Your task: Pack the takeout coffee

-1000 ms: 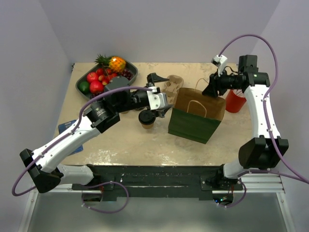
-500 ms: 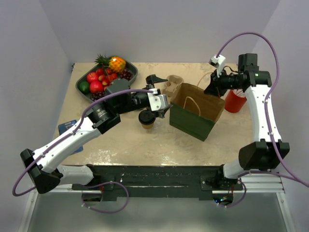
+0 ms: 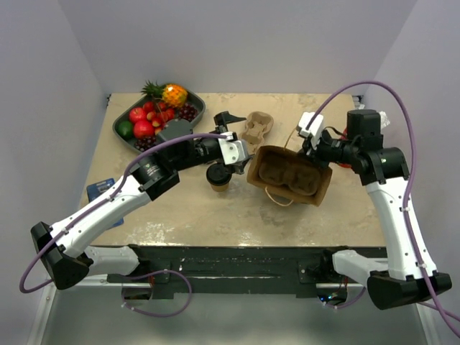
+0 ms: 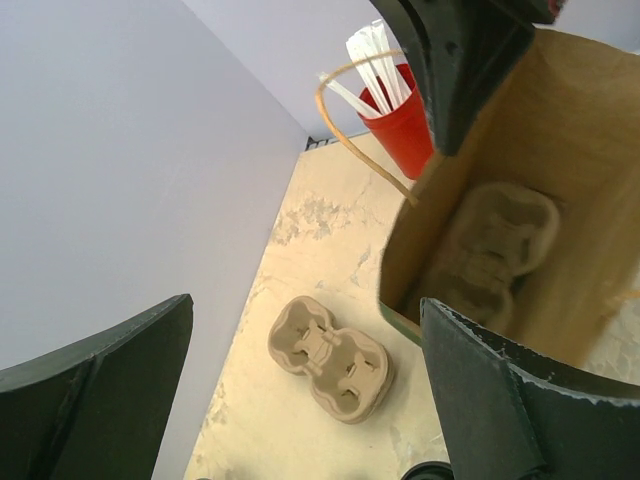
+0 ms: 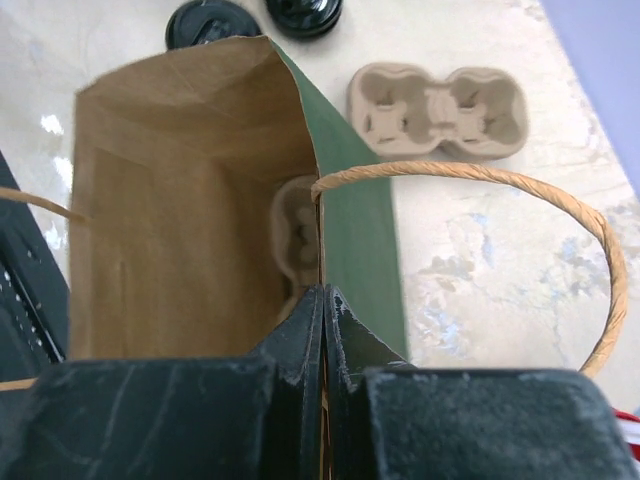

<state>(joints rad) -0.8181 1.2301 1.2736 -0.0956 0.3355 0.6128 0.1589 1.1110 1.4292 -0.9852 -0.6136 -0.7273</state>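
One takeout coffee cup, kraft-tan with a black lid, stands on the table just left of the bag. The right wrist view shows two black lids side by side beyond the bag. My left gripper hangs open over that spot, empty, with a lid edge below it. The green paper bag is tilted, mouth towards the camera, with a pulp carrier inside. My right gripper is shut on the bag's rim.
A second pulp carrier lies behind the bag. A red cup of white straws stands at the back right. A dark tray of fruit sits at the back left. The bag's paper handles loop out at the front and back.
My right gripper has closed on the bag's rim and pulled it nearer. The bag has tipped from upright to mouth-up, showing the carrier inside. The left arm barely moved.
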